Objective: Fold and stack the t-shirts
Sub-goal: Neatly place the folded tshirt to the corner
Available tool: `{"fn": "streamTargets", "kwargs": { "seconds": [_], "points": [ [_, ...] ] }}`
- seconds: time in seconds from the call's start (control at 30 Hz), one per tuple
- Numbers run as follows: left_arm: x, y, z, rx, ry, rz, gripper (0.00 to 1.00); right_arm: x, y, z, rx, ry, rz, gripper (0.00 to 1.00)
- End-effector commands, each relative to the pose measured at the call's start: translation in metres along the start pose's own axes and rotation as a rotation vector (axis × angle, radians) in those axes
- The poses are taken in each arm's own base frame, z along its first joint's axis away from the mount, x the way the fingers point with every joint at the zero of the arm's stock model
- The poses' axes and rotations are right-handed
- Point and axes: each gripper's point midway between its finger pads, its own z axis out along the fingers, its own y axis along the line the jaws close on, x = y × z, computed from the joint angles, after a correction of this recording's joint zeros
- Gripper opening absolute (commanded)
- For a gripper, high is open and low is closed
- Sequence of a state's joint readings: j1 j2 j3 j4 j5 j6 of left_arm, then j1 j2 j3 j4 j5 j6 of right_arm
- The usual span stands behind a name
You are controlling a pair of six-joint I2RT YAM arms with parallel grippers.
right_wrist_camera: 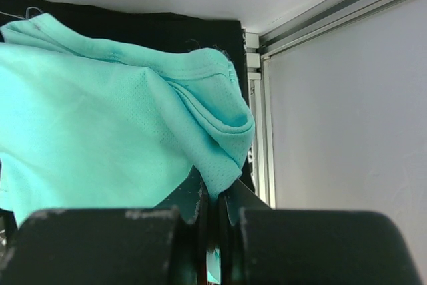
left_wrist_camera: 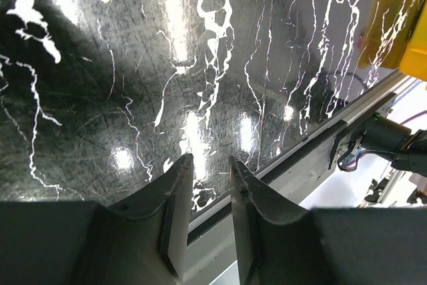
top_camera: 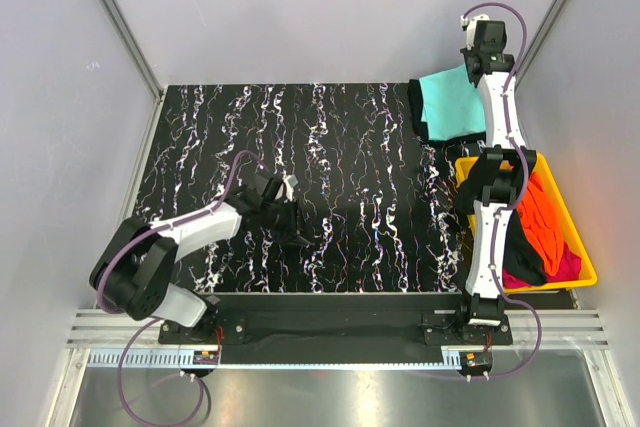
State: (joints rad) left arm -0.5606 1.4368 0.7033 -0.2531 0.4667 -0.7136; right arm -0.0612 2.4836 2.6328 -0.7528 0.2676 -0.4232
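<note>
A light teal t-shirt (top_camera: 452, 102) lies folded at the table's far right corner, on top of a black t-shirt (top_camera: 416, 112) whose edge shows along its left side. My right gripper (top_camera: 487, 57) is shut on the teal shirt's right edge; in the right wrist view the teal cloth (right_wrist_camera: 113, 138) is pinched between the jaws (right_wrist_camera: 215, 195). An orange t-shirt (top_camera: 545, 217), a magenta one (top_camera: 565, 267) and more black cloth (top_camera: 522, 252) lie in the yellow bin. My left gripper (top_camera: 297, 215) is open and empty over the table's middle (left_wrist_camera: 205, 168).
The yellow bin (top_camera: 580, 237) stands at the right edge, beside the right arm. The table top (top_camera: 330, 167) is black with white marbling. Grey walls and aluminium frame posts (right_wrist_camera: 267, 131) close the far right corner. The table's near rail (left_wrist_camera: 300, 158) lies nearer to me than the left gripper.
</note>
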Motion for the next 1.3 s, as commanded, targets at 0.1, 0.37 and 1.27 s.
{"fn": "streamTargets", "kwargs": {
  "seconds": [0.1,0.37,1.27],
  "points": [
    [-0.015,-0.021,-0.001,0.061,0.001,0.057,0.33,-0.033,-0.016,0.009,0.039,-0.138,0.013,0.00],
    [-0.015,-0.018,0.003,0.054,0.026,0.064,0.33,-0.022,-0.001,0.035,0.006,-0.140,0.020,0.00],
    [-0.019,-0.010,0.014,0.020,0.090,0.080,0.33,-0.010,-0.019,0.104,0.106,-0.273,0.022,0.03]
  ]
}}
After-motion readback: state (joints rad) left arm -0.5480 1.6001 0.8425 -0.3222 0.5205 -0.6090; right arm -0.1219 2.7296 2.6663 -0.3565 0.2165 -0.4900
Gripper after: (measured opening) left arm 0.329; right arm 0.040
